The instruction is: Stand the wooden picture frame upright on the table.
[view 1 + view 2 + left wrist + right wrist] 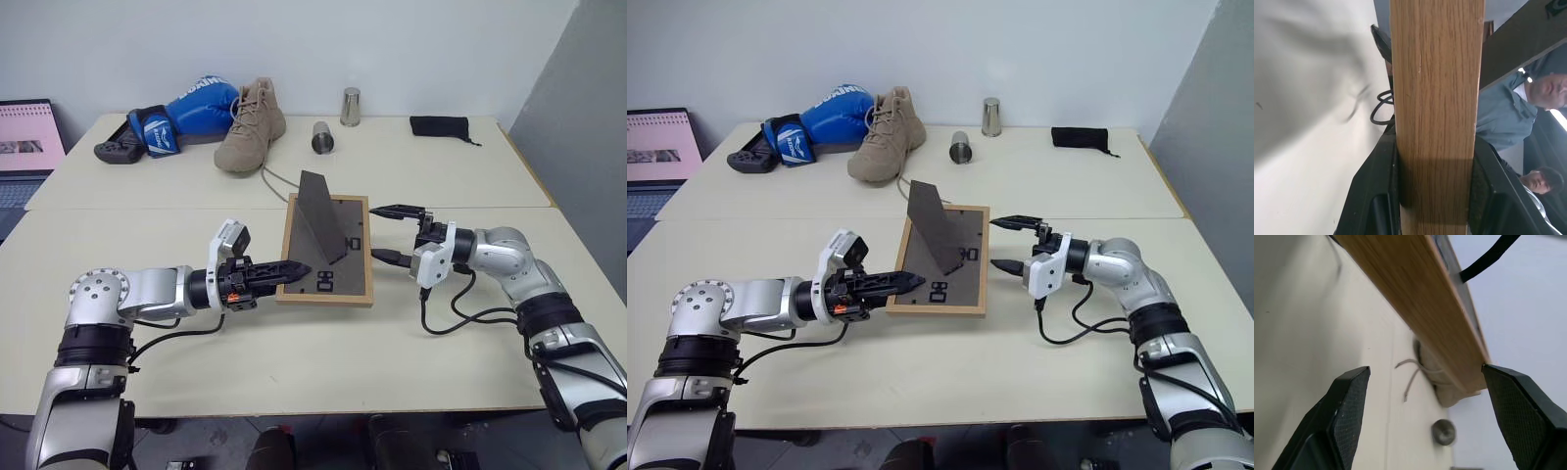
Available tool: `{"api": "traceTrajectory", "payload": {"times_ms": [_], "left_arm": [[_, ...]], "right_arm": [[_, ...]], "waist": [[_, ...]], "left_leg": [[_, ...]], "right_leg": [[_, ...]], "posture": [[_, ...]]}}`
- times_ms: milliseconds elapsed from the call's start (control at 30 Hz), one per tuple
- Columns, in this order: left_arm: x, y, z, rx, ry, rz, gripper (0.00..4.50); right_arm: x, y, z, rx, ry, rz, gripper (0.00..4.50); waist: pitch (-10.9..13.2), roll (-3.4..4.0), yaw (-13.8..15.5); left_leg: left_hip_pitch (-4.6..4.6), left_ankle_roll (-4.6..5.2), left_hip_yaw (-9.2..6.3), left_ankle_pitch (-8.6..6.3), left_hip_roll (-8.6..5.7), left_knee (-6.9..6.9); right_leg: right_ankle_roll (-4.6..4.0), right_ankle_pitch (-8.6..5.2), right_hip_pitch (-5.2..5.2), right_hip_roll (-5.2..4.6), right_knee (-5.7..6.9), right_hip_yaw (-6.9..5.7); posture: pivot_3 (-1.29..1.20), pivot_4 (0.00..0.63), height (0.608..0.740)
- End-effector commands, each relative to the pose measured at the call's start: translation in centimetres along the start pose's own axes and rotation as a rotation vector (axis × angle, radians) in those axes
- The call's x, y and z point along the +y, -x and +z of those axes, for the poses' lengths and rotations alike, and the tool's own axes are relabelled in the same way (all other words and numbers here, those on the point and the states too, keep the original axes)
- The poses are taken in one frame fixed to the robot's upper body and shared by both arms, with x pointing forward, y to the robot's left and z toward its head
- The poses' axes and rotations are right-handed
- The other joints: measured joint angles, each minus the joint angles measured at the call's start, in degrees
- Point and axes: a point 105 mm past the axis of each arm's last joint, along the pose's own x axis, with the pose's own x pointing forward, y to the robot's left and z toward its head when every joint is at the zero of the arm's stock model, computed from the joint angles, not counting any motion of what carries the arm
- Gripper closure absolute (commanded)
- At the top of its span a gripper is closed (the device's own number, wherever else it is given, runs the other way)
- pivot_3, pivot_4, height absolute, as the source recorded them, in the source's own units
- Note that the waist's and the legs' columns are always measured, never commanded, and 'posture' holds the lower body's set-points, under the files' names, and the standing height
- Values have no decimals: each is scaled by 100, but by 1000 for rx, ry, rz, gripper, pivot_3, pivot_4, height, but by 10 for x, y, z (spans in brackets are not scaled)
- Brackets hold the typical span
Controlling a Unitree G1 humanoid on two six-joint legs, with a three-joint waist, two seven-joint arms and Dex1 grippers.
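The wooden picture frame point(338, 282) is held near flat in the air over the middle of the table point(196, 372), dark back panel up, with its fold-out stand point(321, 220) raised. My left gripper point(292, 270) is shut on the frame's left wooden edge point(1437, 98), one finger point(1376, 196) on each face. My right gripper point(384, 233) hangs open just off the frame's right edge point(1420, 298), fingers point(1347, 406) spread wide and touching nothing. The frame's front is hidden.
At the table's far side sit a blue boxing glove point(191, 113), a tan boot point(252, 125), a lying metal cup point(322, 137), a standing one point(351, 106) and a black pouch point(439, 126). A laptop point(24, 137) is far left. People point(1528, 107) stand beyond.
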Motion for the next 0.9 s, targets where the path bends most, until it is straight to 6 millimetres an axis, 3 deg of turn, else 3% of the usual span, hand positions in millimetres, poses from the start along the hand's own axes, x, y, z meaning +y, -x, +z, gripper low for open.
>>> {"api": "traceTrajectory", "payload": {"times_ms": [33, 133, 267, 367, 533, 700, 767, 867, 900], "left_arm": [[-14, -5, -2, 2, -47, -59, 3203], [-11, -6, -3, -15, -45, -57, 3203], [-9, -5, -7, -23, -50, -49, 3203], [-9, -8, -8, -39, -58, -55, 3203], [-10, -9, -11, -55, -89, -33, 3203], [-10, -11, -13, -74, -109, -20, 3203], [-11, -11, -9, -103, -129, -4, 2509], [-19, -6, -2, -121, -165, -4, 1968], [-23, 0, 8, -154, -181, 4, 1698]], "right_arm": [[-17, -12, 16, -102, 119, -72, 620], [-21, -14, 17, -112, 154, -106, 1094], [-18, -14, 15, -114, 185, -99, 1094], [-15, -17, 20, -148, 194, -104, 1507], [-21, -17, 18, -146, 226, -129, 2701], [-23, -15, 17, -143, 254, -135, 2831], [-23, -15, 16, -141, 261, -137, 2835], [-22, -13, 15, -139, 259, -139, 3132], [-21, -12, 15, -137, 254, -138, 3151]], "waist": [[0, 0, -2], [0, 0, 3], [0, 0, 4], [0, 0, 1], [0, 0, 2], [0, 0, 3], [0, 0, 4], [0, 0, 4], [0, 0, 3]], "left_leg": [[1, -1, 0, 1, -1, -1], [0, -2, -3, 1, -1, 0], [0, -3, -2, 1, -6, 1], [1, -2, -3, 1, -6, 0], [2, -2, -3, 1, -6, 0], [1, -1, -3, 1, -6, -1], [1, -1, -3, 1, -7, 0], [1, -1, -3, 1, -6, 0], [1, -1, -3, 1, -7, -1]], "right_leg": [[0, 0, 0, 1, 1, 0], [0, 0, 2, 0, 0, -2], [0, 0, 3, -3, -1, 0], [0, 0, 3, -2, 0, 0], [0, 0, 4, -2, 0, 2], [0, 0, 4, -2, 0, 1], [0, 0, 4, -2, 0, 2], [-1, 0, 5, -3, 0, 2], [-1, 0, 5, -2, 0, 2]], "posture": [[0, 150, 740], [0, 150, 740], [0, 150, 740], [0, 150, 740], [0, 150, 740], [0, 150, 740], [0, 150, 740], [0, 150, 740], [0, 150, 740]]}}
